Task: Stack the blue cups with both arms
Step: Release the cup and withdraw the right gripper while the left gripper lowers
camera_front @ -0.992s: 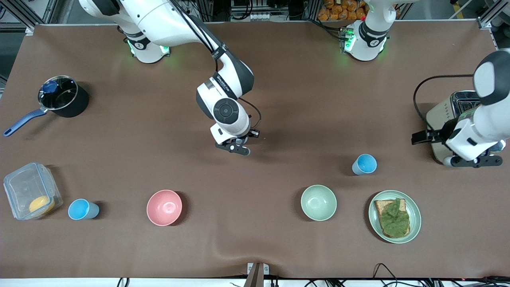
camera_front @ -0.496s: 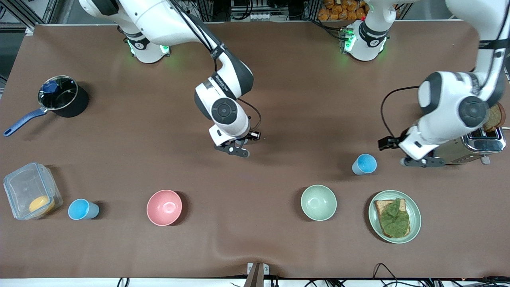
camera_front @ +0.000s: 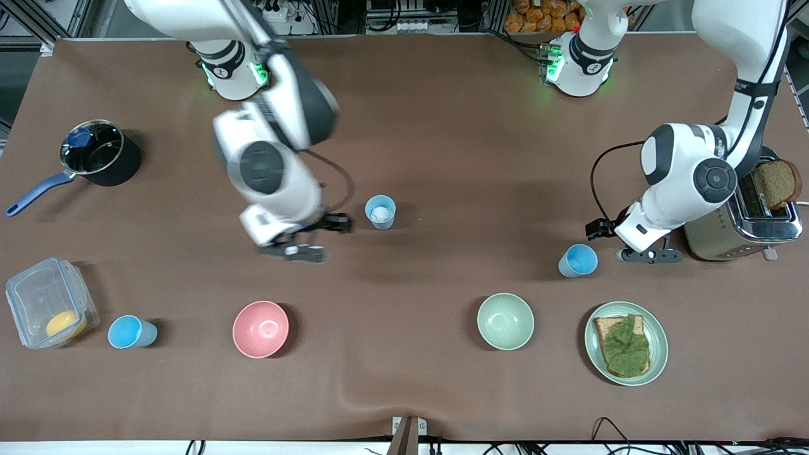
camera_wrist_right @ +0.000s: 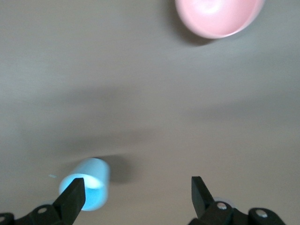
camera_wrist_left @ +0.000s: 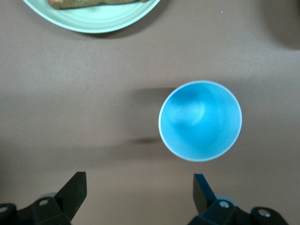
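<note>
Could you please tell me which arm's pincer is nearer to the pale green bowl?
Left. The left pincer hangs open beside a blue cup, just up-table of the pale green bowl; the right pincer, also open, is near another blue cup.

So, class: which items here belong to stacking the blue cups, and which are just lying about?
Job: blue cups; left gripper and right gripper, fingers open.

Lying about: pink bowl, green bowl, plate, toaster, pot, container.

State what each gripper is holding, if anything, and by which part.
Nothing is held. The left gripper is open beside a blue cup; the right gripper is open near another blue cup.
</note>
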Motion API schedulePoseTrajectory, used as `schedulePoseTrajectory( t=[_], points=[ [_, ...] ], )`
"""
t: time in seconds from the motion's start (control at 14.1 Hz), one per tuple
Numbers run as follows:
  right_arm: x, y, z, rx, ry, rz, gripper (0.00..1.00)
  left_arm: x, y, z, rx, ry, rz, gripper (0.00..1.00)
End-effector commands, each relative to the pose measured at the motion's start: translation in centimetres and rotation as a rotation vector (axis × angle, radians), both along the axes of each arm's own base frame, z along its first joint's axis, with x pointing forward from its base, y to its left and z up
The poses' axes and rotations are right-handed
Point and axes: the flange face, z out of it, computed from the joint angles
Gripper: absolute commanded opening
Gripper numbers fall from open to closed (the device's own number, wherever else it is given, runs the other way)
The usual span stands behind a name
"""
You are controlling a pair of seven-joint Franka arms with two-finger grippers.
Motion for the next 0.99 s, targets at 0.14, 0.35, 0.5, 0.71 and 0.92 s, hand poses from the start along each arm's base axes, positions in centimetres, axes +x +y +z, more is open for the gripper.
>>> schedulePoseTrajectory(
  t=[0.14,0.35,0.5,0.71,0.92],
  points=[
    [2.1,-13.7,4.0,0.052,0.034,0.208,1.0,2.1,-0.9,-2.1,-0.019,0.007,0.0,1.0],
    [3.9,-22.0,3.9,0.081,0.005,0.253,1.0,3.6,-1.1,-3.8,-0.027,0.017,0.001,1.0],
    [4.6,-24.6,3.5,0.083,-0.032,0.243,1.0,4.0,-1.7,-4.5,-0.029,0.02,-0.006,1.0],
    [4.9,-28.3,5.2,0.087,-0.066,0.188,1.0,4.8,-1.8,-4.9,-0.033,0.017,-0.004,1.0],
    [4.5,-31.0,10.1,0.094,-0.066,0.151,1.0,5.0,-2.2,-5.1,-0.037,0.021,0.064,0.0]
  ],
)
